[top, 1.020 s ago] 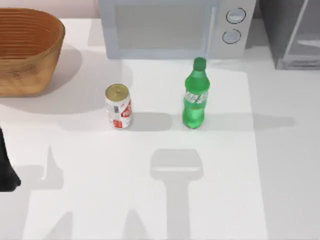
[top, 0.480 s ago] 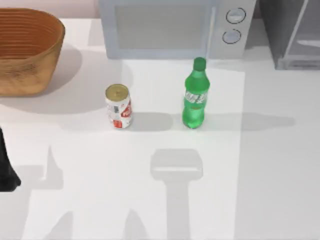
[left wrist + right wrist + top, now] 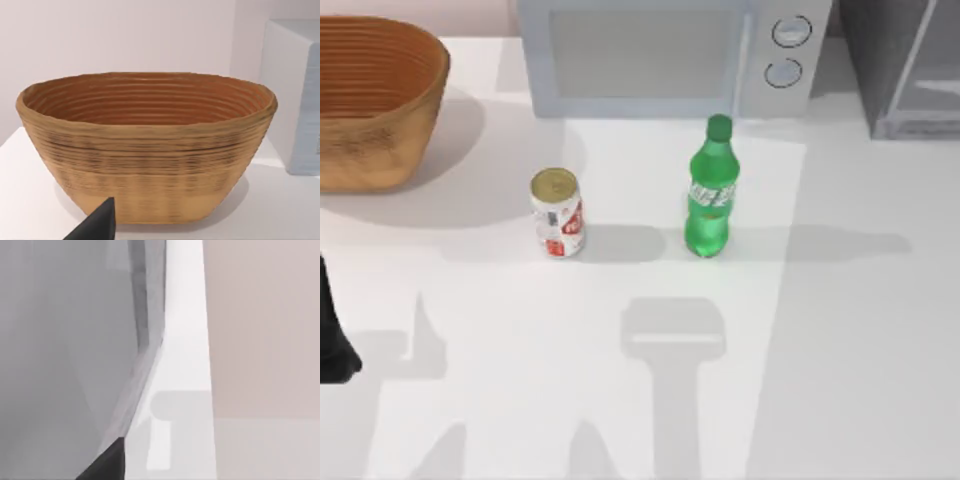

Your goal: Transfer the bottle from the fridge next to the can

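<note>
The green bottle stands upright on the white table, right of centre and just in front of the microwave. The white-and-red can with its gold top stands upright to the bottle's left, a clear gap between them. The grey fridge sits at the back right corner with its pale door panel; its grey side looms close in the right wrist view. A dark corner of my right gripper shows beside it. My left arm rests at the table's left edge, and my left gripper faces the basket.
A woven wooden basket stands at the back left, seen close as the basket in the left wrist view. The white microwave with two round knobs fills the back middle. Arm shadows lie on the front of the table.
The edge of a faint shadow across the right part of the table has slid to the left. Bottle, can and left arm have not moved.
</note>
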`<state>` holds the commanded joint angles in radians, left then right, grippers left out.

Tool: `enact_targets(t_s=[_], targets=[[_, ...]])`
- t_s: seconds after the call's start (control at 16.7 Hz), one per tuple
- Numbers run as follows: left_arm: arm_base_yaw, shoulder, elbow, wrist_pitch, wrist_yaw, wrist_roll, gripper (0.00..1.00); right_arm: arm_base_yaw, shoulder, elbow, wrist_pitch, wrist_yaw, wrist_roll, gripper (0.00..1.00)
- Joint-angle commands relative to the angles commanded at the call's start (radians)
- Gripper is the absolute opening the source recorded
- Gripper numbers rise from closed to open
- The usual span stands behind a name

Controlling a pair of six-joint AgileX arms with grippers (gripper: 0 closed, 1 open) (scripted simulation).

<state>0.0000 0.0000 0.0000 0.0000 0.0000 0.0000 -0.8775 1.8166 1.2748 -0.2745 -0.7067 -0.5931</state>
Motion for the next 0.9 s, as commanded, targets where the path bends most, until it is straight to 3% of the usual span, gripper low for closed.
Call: enact_targets(t_s=[0.18, 0.6, 0.9], targets=[[0.0, 0.0, 0.0, 0.0, 0.0, 0.0, 1.0, 0.157, -0.028, -0.049, 0.061, 0.119, 0.111, 1.0], [0.0, 0.0, 0.0, 0.0, 0.0, 0.0, 1.0, 0.678, -0.14, -0.21, 0.249, 0.503, 0.439, 1.0], [0.0, 0.0, 0.0, 0.0, 0.0, 0.0, 1.0, 0.848, -0.196, -0.281, 0.33, 0.662, 0.576, 1.0]])
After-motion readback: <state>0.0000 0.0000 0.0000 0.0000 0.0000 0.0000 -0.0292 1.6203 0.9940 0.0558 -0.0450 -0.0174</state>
